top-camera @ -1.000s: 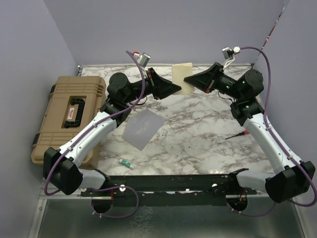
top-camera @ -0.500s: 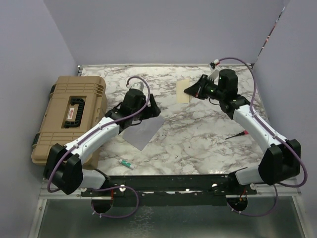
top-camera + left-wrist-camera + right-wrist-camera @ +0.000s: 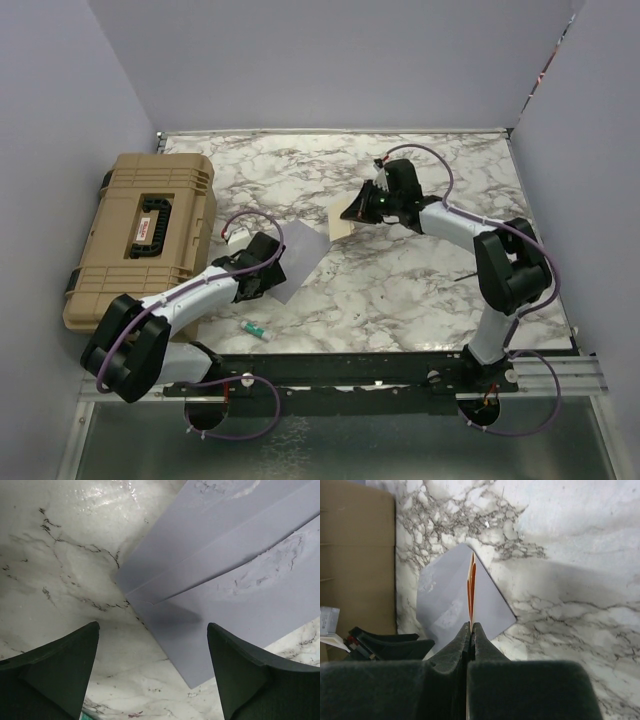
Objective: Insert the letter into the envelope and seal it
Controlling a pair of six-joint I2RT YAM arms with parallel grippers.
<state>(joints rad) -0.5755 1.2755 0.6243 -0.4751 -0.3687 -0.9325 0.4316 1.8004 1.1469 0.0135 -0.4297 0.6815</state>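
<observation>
Over to the right pincer first: pressed together on the letter, pinching that peach-tan sheet by one edge and holding it on edge above the worktop, just beside the far-right side of the envelope. Looks like holding it upright that way to feed a thin edge in under the flap rather than drop it flat. From the right wrist view, lined up almost dead on the grey envelope's pointed corner.

Now to the left pincer: spread wide, gripping nothing, hanging low over the envelope's near end, with a grey corner showing between the fingers. Probably placed there to pin the paper down or lift the flap while the sheet goes in.

As for the envelope: lying flat on the marble, fold lines showing as creases. Cannot tell whether opened enough for entry.

Off to the left, the tan hard case, well apart from the action. Near the front edge, a small green-capped thing.

Not yet in, not yet sealed, so judging it early going
</observation>
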